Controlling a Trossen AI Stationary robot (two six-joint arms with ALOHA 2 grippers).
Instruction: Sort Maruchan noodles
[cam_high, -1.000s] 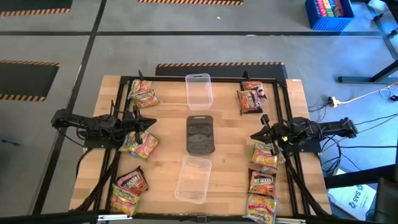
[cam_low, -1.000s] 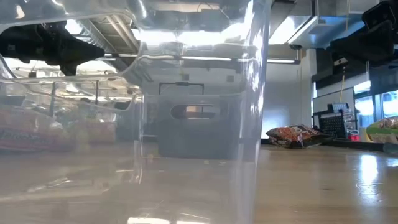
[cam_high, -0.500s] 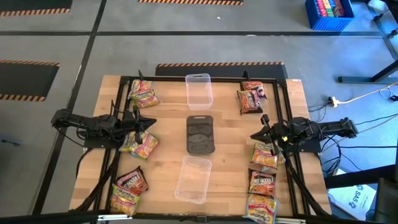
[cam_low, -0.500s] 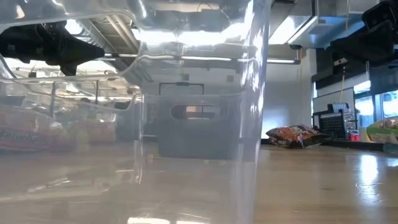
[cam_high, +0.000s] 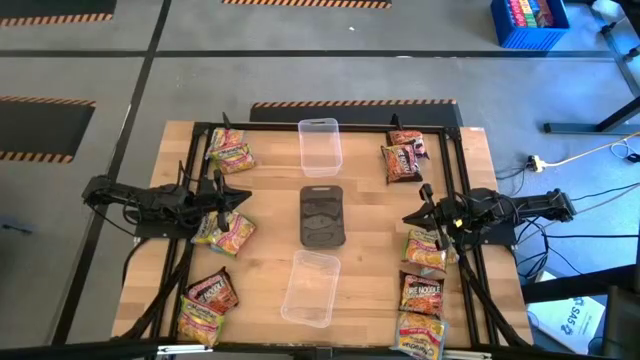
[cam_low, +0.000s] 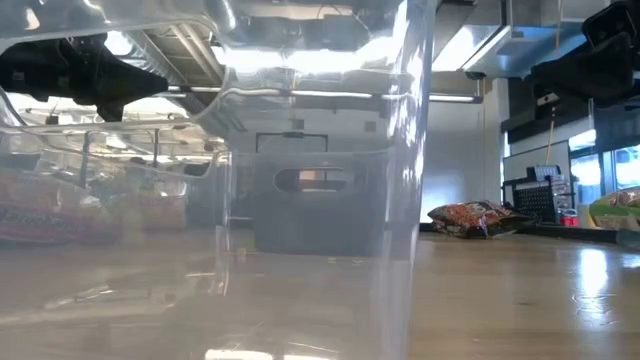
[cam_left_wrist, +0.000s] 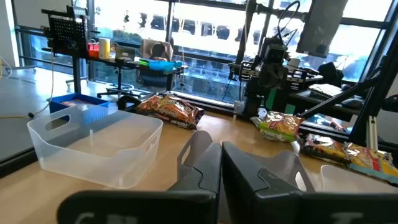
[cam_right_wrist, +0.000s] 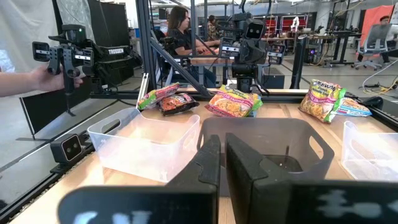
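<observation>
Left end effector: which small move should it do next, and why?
Probably open and lower onto the noodle packet just beside it. The left end effector is shut and empty above the table, and both clear trays hold nothing, so sorting has not begun.

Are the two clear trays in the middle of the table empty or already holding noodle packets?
Empty. The far tray and near tray show only bare clear bottoms; the noodle packets lie on the table's sides.

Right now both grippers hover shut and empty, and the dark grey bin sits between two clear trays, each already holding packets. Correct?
Not quite: in the high view both clear trays are empty. The dark grey bin does lie between them, and the left gripper and right gripper are shut, holding nothing.
</observation>
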